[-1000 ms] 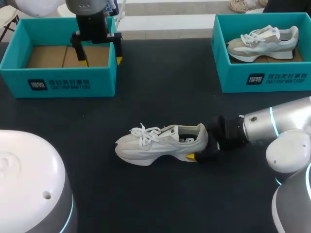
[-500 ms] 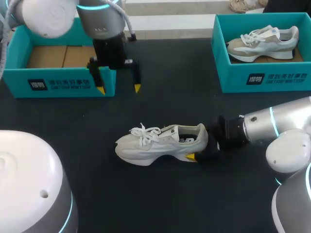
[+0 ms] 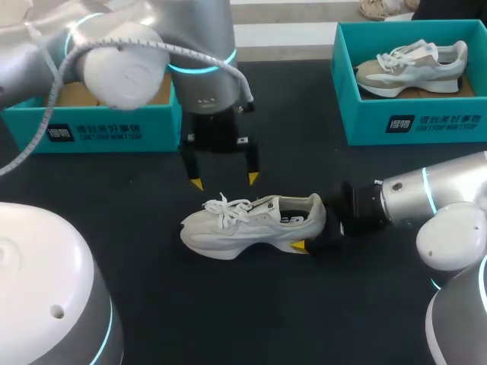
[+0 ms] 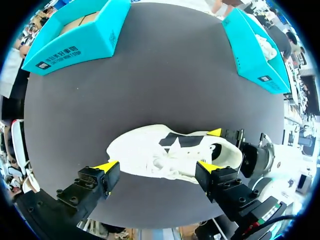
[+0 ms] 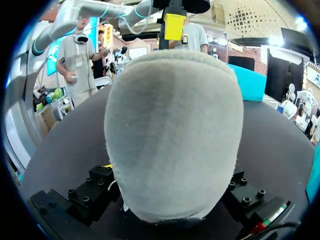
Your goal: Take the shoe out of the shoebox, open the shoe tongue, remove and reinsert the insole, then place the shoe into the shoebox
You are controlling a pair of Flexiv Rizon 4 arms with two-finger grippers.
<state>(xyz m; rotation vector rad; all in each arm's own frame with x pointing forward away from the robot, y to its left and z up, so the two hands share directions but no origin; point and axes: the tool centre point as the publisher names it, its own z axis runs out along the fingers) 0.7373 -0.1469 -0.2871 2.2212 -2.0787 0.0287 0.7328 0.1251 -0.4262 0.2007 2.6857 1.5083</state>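
Observation:
A white sneaker [image 3: 251, 224] lies upright on the black table, toe pointing left. My right gripper [image 3: 316, 234] is at its heel, one finger on each side, shut on it. In the right wrist view the grey heel [image 5: 172, 130] fills the space between the black fingers [image 5: 95, 192]. My left gripper [image 3: 224, 181] hangs open just behind the laces, its yellow tips spread apart and touching nothing. From the left wrist view the sneaker [image 4: 170, 155] lies below and between that gripper's [image 4: 157, 166] wide fingers. The empty teal shoebox [image 3: 106, 131] stands at the back left.
A second teal shoebox [image 3: 415, 122] at the back right holds a beige and white shoe [image 3: 415, 65]. Bare black table surrounds the sneaker in front and between the two boxes.
My left arm has swung from over the left shoebox forward and right, down to just behind the sneaker's laces. The sneaker and my right arm have stayed still.

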